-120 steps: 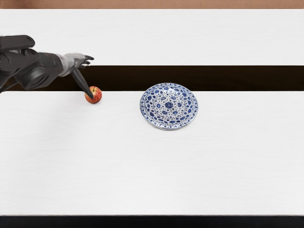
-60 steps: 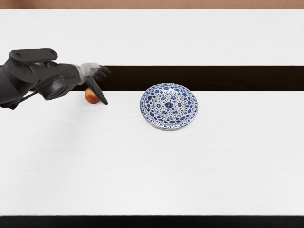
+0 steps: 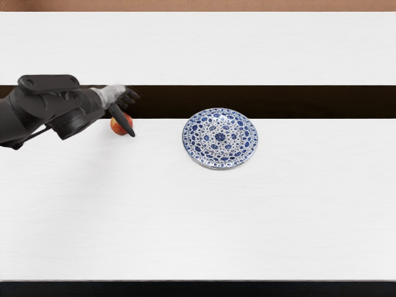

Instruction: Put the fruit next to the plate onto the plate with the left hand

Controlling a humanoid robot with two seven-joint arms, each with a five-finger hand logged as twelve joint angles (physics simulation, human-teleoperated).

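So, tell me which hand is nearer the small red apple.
Left. The left hand overlaps the small red apple from the picture's left, partly hiding it. The right hand is out of view, so its place relative to the apple cannot be told.

Red apple [image 3: 116, 127], partly hidden, resting left of round blue-patterned plate [image 3: 219, 138], not touching

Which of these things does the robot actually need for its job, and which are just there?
Needed:
- left hand, at the apple
- apple, on the table left of the plate
- blue patterned plate, nothing on it

Just there:
- white table they rest on
- second white surface beyond the dark gap
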